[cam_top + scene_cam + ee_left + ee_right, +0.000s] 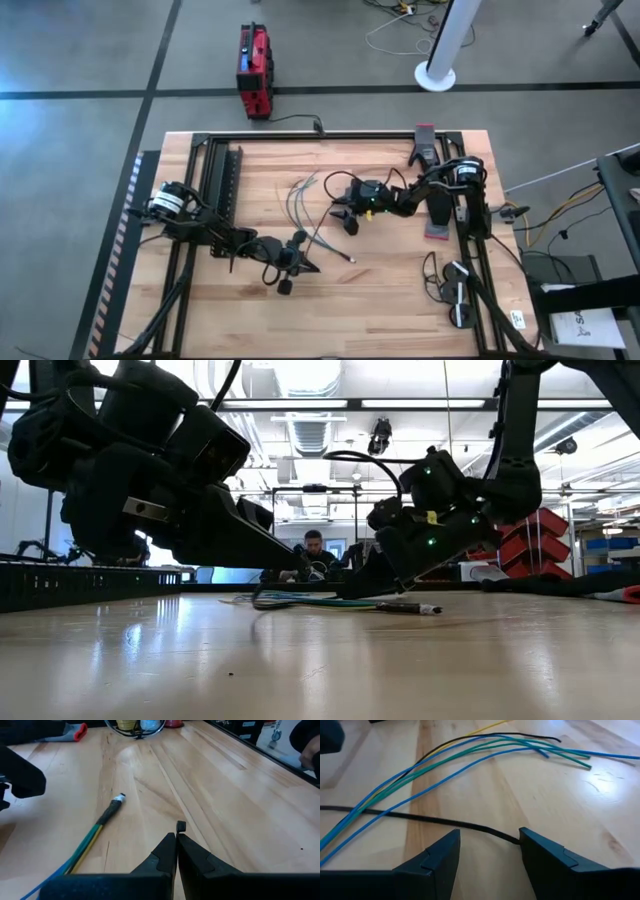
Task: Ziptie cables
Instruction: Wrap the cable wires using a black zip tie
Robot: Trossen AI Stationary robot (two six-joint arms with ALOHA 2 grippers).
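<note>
Your right gripper [489,851] stands wide open over the black strip [420,818], poised to grasp it just beside the cables [303,208] at table centre; your left gripper [176,851], pinched closed on the strip's head end, waits near the bundle's capped end [118,800]

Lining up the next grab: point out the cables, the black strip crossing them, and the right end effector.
cables [470,757]: right wrist view, on a green wire mid-bundle.
black strip [435,820]: right wrist view, mid-length.
right end effector [490,842]: right wrist view, gap between its open fingers.
</note>
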